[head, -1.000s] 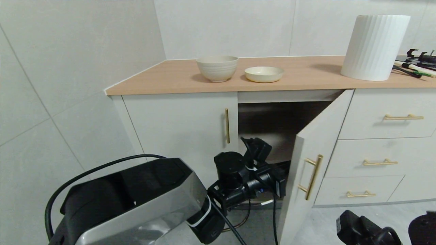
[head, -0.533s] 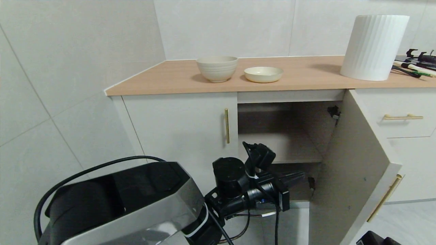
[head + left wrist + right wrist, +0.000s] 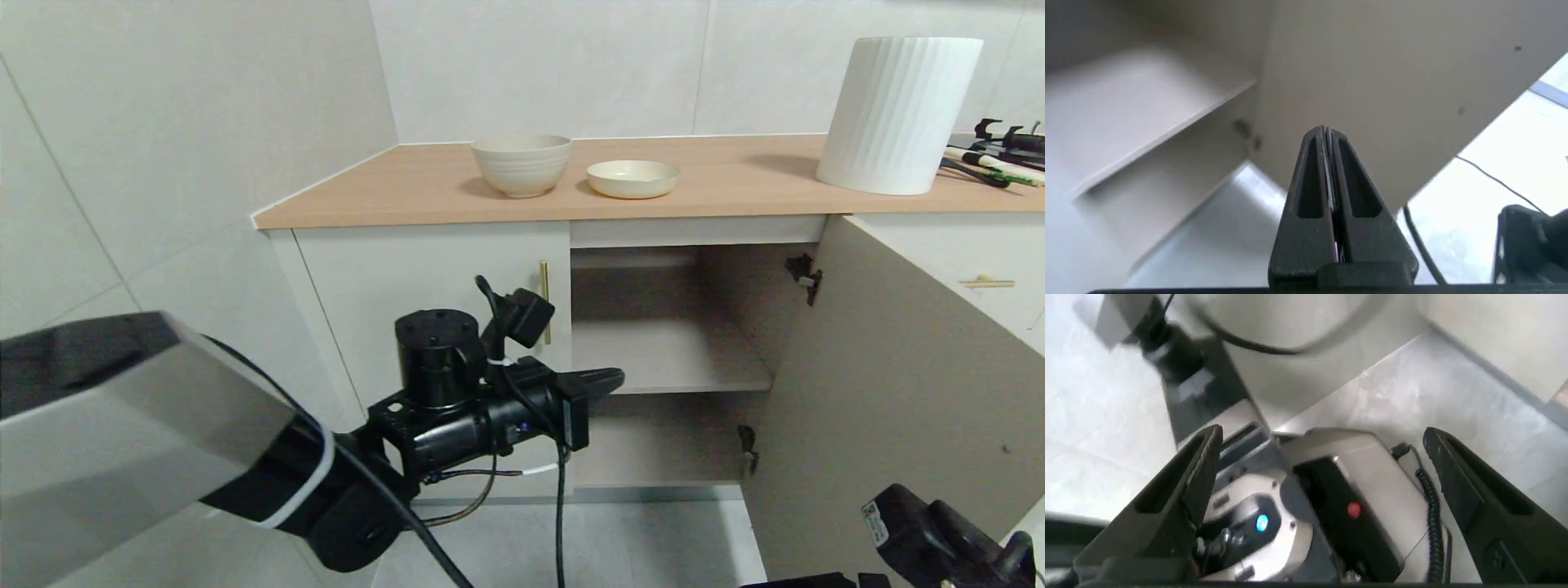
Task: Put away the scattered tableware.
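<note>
Left gripper [image 3: 1325, 135]: jaws pressed flat together, empty, held level before the open cupboard and aimed toward three o'clock, a pose that seems better suited to nudging a door than to grasping. Right gripper [image 3: 1323, 439]: jaws spread wide, empty, low near the floor at five o'clock, probably parked clear of the door [image 3: 898, 392]. The door stands swung out at three o'clock, baring the shelf [image 3: 669, 359] for storage. On the counter [image 3: 392, 192] at twelve o'clock sits a deep, off-white, faintly ribbed bowl [image 3: 521, 163]. Just beside it at its three o'clock, not touching, lies a shallow cream dish [image 3: 633, 177]. Neither is put away yet.
</note>
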Available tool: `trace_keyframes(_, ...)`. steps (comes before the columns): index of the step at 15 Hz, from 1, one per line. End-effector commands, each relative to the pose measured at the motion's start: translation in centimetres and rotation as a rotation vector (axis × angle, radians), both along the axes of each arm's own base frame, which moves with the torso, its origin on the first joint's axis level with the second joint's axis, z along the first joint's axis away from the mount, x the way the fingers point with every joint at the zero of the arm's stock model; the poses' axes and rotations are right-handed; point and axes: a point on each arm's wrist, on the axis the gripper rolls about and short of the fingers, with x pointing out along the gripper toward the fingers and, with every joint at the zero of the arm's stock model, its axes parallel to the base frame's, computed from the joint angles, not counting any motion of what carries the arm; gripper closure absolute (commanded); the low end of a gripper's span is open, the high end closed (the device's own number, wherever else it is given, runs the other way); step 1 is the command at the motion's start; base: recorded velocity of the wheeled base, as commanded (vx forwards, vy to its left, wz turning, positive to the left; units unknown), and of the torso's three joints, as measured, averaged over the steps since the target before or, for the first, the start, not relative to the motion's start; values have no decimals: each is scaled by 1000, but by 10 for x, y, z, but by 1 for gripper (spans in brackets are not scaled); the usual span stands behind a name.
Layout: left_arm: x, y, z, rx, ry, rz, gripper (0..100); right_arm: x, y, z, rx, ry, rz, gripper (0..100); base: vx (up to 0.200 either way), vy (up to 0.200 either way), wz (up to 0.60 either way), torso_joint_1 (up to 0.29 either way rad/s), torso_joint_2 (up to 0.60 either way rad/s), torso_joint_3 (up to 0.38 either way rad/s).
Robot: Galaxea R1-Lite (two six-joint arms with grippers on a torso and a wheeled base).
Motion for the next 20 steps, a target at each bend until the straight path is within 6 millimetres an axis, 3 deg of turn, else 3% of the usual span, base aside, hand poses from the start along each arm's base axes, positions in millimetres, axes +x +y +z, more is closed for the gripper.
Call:
trace_keyframes(1,-19,54,42,-3,-8,100,100,7,4,2,-2,3,-33,0,0,0,0,0,0,0)
trace_keyframes(2,-33,80,53,21,30,155,100,22,5,3,-23,-20,-162,0,0,0,0,0,0,0)
trace_keyframes(3,-40,94,56,31,46,186,100,29,7,5,-35,-39,-241,0,0,0,0,0,0,0)
trace_keyframes(7,-55,118,66,19,29,244,100,49,12,8,-44,-53,-328,0,0,0,0,0,0,0)
trace_keyframes(8,-57,120,67,17,25,249,0,53,15,12,-33,-60,-330,0,0,0,0,0,0,0)
trace_keyframes(12,-81,138,89,17,19,284,0,88,28,39,35,-118,-398,0,0,0,0,0,0,0)
trace_keyframes(15,-96,153,102,36,48,332,0,102,39,52,-34,-67,-398,0,0,0,0,0,0,0)
trace_keyframes(18,-89,156,107,38,42,393,0,127,36,76,-69,-36,-466,0,0,0,0,0,0,0)
trace_keyframes(20,-82,155,102,52,51,438,0,121,29,65,-100,13,-486,0,0,0,0,0,0,0)
